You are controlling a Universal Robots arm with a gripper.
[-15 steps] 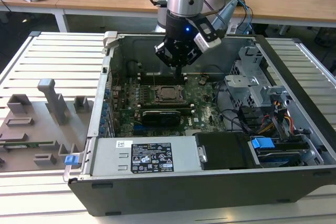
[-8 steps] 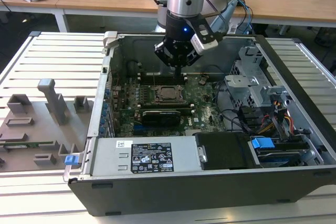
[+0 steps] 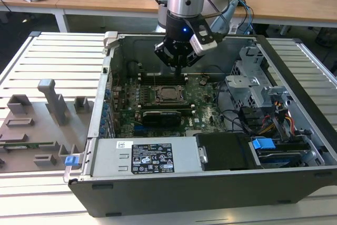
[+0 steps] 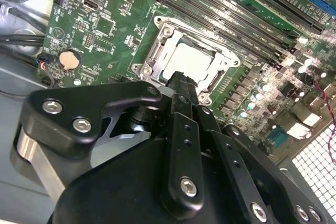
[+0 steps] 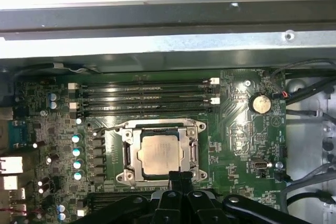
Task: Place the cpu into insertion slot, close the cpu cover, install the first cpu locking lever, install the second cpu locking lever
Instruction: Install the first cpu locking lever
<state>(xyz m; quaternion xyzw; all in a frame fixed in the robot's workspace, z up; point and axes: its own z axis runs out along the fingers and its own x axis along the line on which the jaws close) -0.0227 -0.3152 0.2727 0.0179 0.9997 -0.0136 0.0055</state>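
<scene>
Pincer [image 3: 177, 66] hangs inside the open case [image 3: 184, 196] on the slatted counter [image 3: 58, 56], at 12 o'clock of the cpu [image 3: 169, 94] in the exterior view. Its fingers are pressed together and pinch nothing. In both wrist views the tips lie at the edge of the cover [image 5: 134, 156]; whether they touch it cannot be told. The cpu sits flat in the slot [image 5: 122, 178], pale top showing through the cover's opening, with the cover lying down over it. Memory slots [image 5: 142, 98] run just beside the slot, and a coin battery [image 5: 259, 103] is near. A white-and-black label [image 3: 152, 163] sits at 6 o'clock of the cpu, print not legible. A grey fixture [image 3: 42, 125] lies at 9 o'clock of the case.
</scene>
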